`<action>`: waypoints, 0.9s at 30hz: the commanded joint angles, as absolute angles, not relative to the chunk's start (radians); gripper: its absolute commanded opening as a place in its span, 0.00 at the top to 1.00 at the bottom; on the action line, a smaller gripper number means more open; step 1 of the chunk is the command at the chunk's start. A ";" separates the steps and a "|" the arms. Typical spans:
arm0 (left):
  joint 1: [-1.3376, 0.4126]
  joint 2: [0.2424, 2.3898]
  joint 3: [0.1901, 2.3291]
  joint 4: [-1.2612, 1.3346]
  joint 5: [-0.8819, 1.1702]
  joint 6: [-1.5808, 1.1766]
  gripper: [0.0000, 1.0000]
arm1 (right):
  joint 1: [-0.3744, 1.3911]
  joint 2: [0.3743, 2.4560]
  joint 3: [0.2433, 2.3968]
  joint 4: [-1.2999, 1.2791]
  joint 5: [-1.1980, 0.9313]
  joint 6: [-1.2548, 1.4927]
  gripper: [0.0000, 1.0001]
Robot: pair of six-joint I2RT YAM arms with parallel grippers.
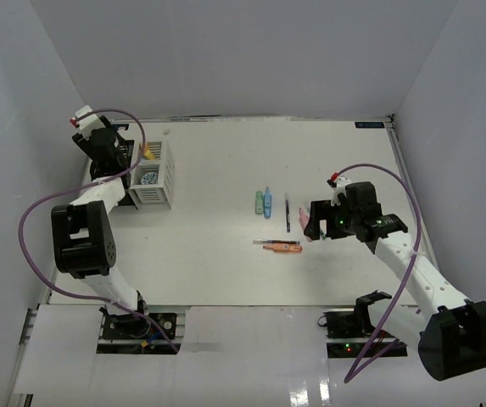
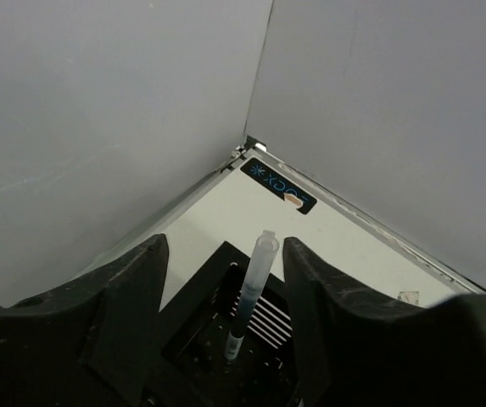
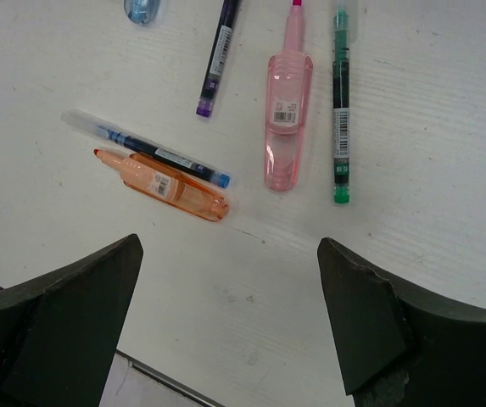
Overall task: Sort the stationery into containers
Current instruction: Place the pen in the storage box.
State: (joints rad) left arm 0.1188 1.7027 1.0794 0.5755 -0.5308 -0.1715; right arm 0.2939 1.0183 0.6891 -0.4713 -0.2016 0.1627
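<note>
left fingers (image 2: 128,292) apart, pen (image 2: 250,295) upright between them, untouched | right fingers (image 3: 64,318) spread, orange marker (image 3: 162,182) ahead

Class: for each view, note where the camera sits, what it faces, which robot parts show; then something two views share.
Top external: above and behind the left arm and right arm, looking down on the table; both show.
Left wrist: looks past the open left gripper into the black organizer holding a pen.
Right wrist: looks down past the open right gripper at orange marker and pink marker.
Shared: the orange marker, top and right wrist.
</note>
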 commanded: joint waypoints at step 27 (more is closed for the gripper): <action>-0.248 1.262 1.026 -0.167 0.155 -0.618 0.02 | 0.466 1.420 0.992 -0.428 -0.026 0.271 0.31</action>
State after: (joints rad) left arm -0.2409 1.2690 1.0645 -0.0563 0.0151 -0.4973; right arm 0.4221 1.3777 0.9329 -0.4507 -0.1192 0.2188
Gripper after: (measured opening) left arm 0.979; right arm 0.690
